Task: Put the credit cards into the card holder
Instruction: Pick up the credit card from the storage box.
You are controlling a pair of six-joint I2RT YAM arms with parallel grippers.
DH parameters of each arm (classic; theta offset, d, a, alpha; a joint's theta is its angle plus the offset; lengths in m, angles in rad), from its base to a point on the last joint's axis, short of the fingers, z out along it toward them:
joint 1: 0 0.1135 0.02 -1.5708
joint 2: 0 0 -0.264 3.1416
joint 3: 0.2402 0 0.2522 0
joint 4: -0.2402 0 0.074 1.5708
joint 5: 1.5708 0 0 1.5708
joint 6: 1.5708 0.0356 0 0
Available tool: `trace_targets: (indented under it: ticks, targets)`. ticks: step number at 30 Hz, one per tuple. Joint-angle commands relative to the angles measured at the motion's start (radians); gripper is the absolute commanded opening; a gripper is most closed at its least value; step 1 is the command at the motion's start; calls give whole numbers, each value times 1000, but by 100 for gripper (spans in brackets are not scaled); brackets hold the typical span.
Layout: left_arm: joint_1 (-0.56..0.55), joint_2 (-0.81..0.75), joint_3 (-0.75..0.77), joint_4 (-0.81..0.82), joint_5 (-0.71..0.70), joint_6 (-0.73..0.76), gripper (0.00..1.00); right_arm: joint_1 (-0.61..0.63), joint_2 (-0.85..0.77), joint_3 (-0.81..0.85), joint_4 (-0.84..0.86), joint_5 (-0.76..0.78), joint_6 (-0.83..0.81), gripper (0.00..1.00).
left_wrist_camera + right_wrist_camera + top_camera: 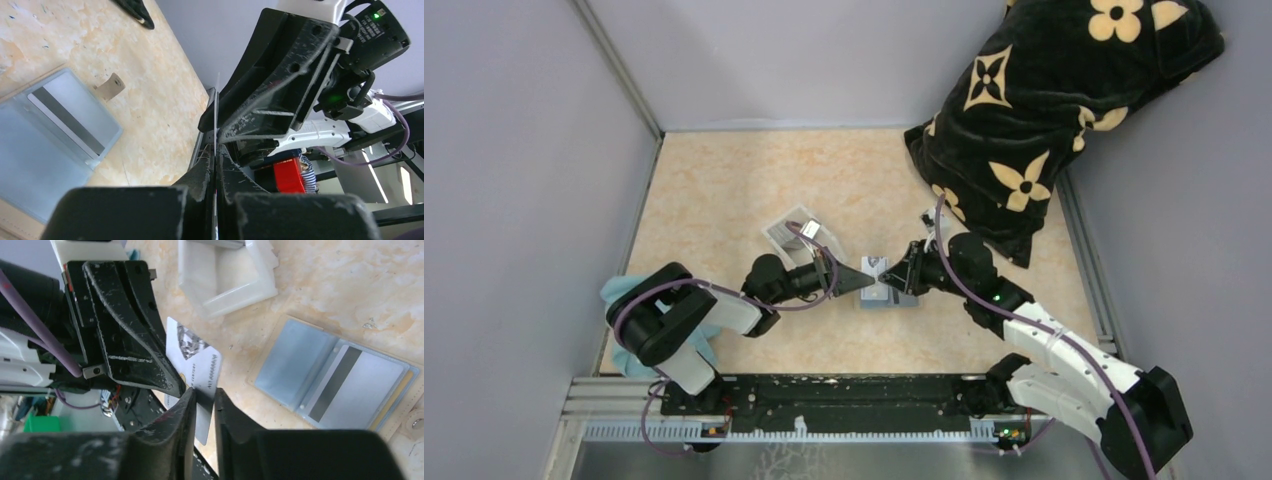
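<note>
A silvery credit card (194, 357) hangs in the air between both grippers, above the open card holder (890, 297). My left gripper (216, 156) is shut on one end of it; in the left wrist view the card (216, 115) shows edge-on. My right gripper (204, 393) straddles the card's other end, its jaws a narrow gap apart, wider than the card. The card holder (295, 360) lies flat with its blue-grey lining up. A silver card with a dark stripe (350, 390) sits in its pocket, and a tan-gold edge (397, 399) shows beside it. The snap tab (111, 87) lies on the table.
A clear white plastic tray (799, 230) stands just behind the left gripper. A black pillow with tan flowers (1054, 110) fills the back right corner. A light blue cloth (622, 296) lies by the left arm's base. Grey walls close in the table.
</note>
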Motion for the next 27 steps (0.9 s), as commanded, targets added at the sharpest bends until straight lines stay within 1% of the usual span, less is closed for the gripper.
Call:
trace_targets:
  ticks: [1,2,5,7,8,9,10,11,14,16,20,22,24,27]
  targets:
    - [-5,36,5,132,-12,-46,0,-28,1,-33,158,-82,55,11]
    - [-5,44,4,147,-14,-52,0,-34,1,-43,178,-96,67,7]
    - [-5,72,11,184,-12,-74,0,-51,7,-71,232,-139,100,0]
    - [-5,101,18,202,-4,-94,0,-54,6,-76,242,-149,105,0]
    - [-4,111,20,202,-1,-99,9,-55,1,-73,240,-151,105,0]
    - [-3,119,16,199,-7,-103,23,-57,-3,-70,234,-150,103,0]
    - [0,123,7,197,-17,-106,32,-59,-8,-65,227,-151,100,0]
    - [2,125,-6,191,-30,-103,39,-63,-13,-60,215,-150,94,0]
    - [12,122,-37,158,-66,-95,47,-79,-15,-47,176,-146,78,0]
    - [22,117,-63,134,-91,-88,51,-85,-14,-44,149,-129,64,0]
    - [38,95,-94,65,-133,-64,52,-98,-9,-41,108,-95,41,0]
    - [42,73,-103,4,-160,-42,53,-101,1,-34,75,-62,24,0]
    - [42,37,-97,-103,-194,-5,53,-104,28,-23,41,-31,2,0]
    - [39,-35,-68,-306,-250,70,51,-112,78,-11,14,6,-22,0]
